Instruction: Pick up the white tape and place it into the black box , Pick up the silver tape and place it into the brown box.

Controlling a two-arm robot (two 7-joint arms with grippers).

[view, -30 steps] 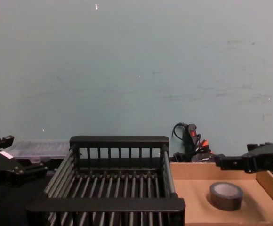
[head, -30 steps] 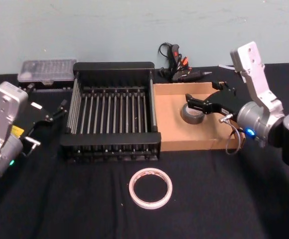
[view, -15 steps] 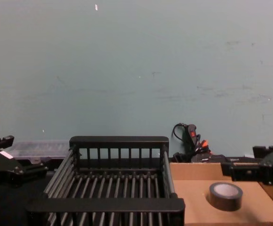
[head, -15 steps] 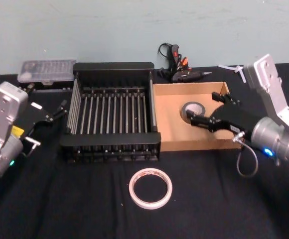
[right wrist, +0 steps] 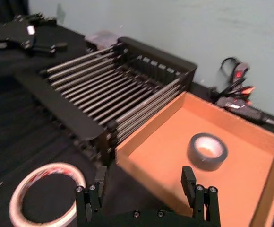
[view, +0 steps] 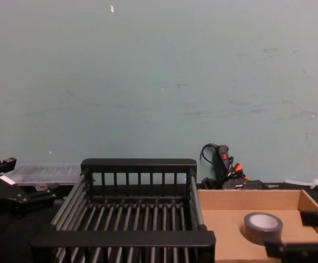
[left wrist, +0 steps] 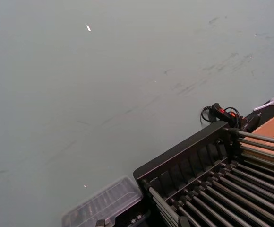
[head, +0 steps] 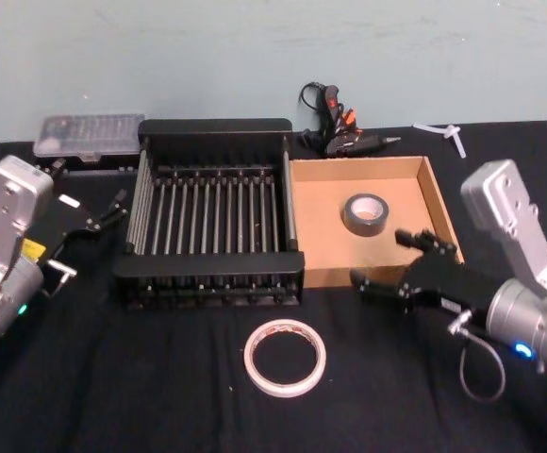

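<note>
Apparently illegible red-printed white tape (head: 286, 356)

the white tape (right wrist: 45, 193) is cut off by the right wrist view's lower edge; the brown box (view: 225, 198) loses its near wall below the chest view's edge (its right corner sits behind the right gripper (view: 307, 235))

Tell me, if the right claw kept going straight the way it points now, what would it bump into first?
Probably the black box. The right gripper, fingers open, points toward the robot's left past the brown box's front corner; the white tape lies nearer the robot, likely off that line. Depth is uncertain.
</note>
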